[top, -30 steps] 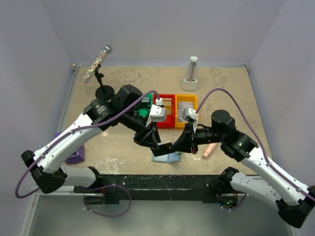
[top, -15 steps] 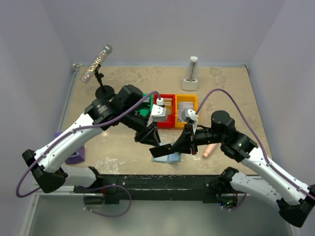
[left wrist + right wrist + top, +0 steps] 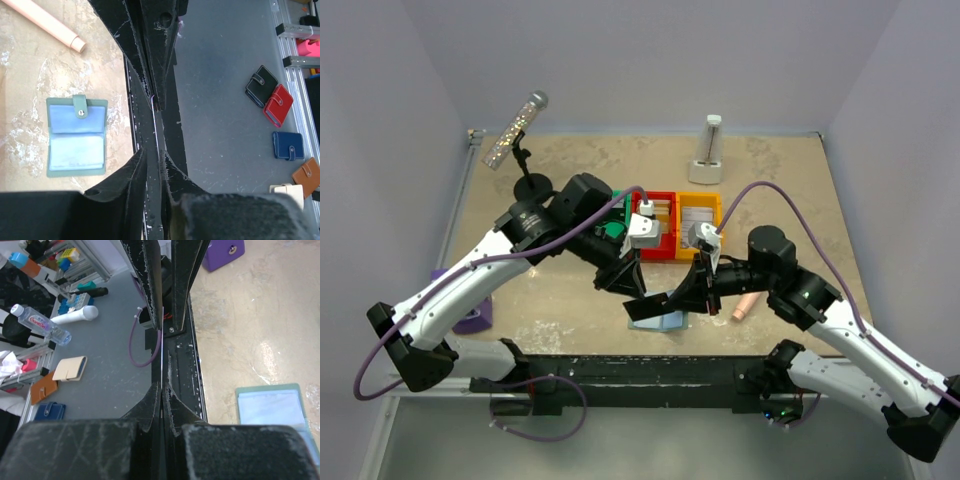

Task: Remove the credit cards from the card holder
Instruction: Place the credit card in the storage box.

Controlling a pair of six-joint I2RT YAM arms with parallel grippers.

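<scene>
Red script label on water bottle (image 3: 37, 325), not legible

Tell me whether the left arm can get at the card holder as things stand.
Probably yes: the card holder lies open on the table close to the left gripper, nothing over it. But that gripper seems to be closing on a thin card that the right gripper pinches, so it is not free.

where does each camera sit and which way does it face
top external: above and behind the left arm and right arm, looking down on the table; both show.
left wrist: on the left arm, looking down past its fingers at the open card holder.
right wrist: on the right arm, looking down past fingers shut on an edge-on credit card.
shared: all three show the card holder.
</scene>
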